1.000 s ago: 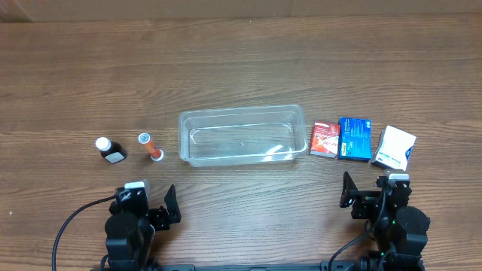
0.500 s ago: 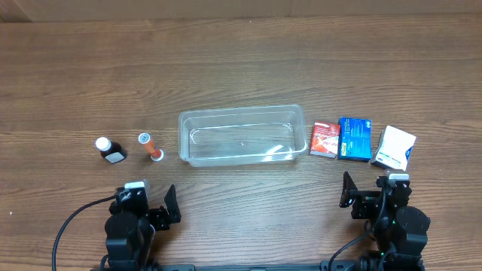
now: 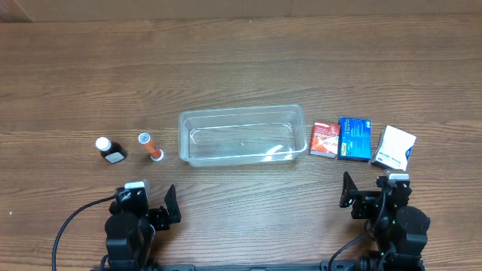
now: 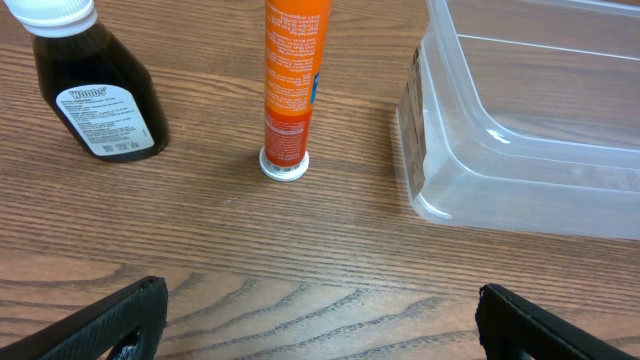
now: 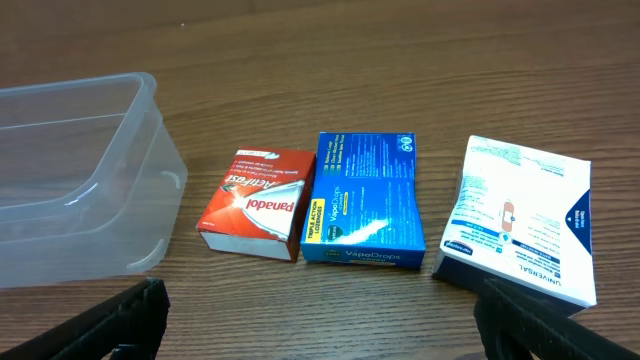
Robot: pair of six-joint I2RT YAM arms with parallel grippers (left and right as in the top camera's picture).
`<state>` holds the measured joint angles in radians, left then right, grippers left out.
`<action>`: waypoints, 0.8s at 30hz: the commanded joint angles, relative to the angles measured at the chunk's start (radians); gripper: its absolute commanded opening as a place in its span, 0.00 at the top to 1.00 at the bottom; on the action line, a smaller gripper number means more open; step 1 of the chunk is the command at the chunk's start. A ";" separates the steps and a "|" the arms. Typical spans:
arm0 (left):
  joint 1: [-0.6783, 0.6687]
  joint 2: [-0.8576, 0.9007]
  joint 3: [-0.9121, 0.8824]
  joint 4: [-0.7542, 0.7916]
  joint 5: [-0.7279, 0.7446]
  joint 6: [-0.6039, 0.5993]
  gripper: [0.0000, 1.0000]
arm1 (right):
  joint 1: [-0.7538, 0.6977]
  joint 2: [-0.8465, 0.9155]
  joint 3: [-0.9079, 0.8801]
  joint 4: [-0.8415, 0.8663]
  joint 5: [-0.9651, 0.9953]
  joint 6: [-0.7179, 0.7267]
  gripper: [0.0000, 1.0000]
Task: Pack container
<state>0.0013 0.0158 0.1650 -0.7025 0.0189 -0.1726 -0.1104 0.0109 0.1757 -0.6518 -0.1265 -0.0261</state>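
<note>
The clear container (image 3: 242, 136) sits mid-table (image 3: 241, 60), long side facing the arms, rim up. Off its left short end stands an orange tube (image 4: 290, 85) on its cap, close but apart; a dark bottle (image 4: 95, 95) with a white cap stands further left. Off its right end lie 3 boxes in a row: a red Panadol box (image 5: 255, 203), a blue VapoDrops box (image 5: 363, 198) seemingly touching it, and a white box (image 5: 522, 220) just beside, slightly turned. The left gripper (image 4: 320, 325) and right gripper (image 5: 320, 320) hang low at the near edge, jaws spread wide, gripping nothing. Bare wood separates them from every item.
</note>
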 commanded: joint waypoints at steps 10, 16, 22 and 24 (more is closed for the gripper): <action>-0.002 -0.011 -0.005 0.003 -0.007 0.016 0.00 | 0.000 -0.008 -0.017 -0.015 0.203 -0.034 0.00; -0.002 -0.011 -0.005 0.003 -0.007 0.016 0.00 | 0.000 -0.008 -0.018 0.250 -0.259 0.084 0.00; -0.002 -0.011 -0.005 0.003 -0.007 0.016 0.00 | 0.000 -0.008 -0.005 0.307 -0.366 0.154 0.00; -0.002 -0.011 -0.005 0.003 -0.007 0.016 0.00 | 0.000 -0.007 0.013 0.309 -0.343 0.159 0.00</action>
<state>0.0013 0.0158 0.1650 -0.7021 0.0189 -0.1726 -0.1104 0.0109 0.1581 -0.3523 -0.4477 0.0982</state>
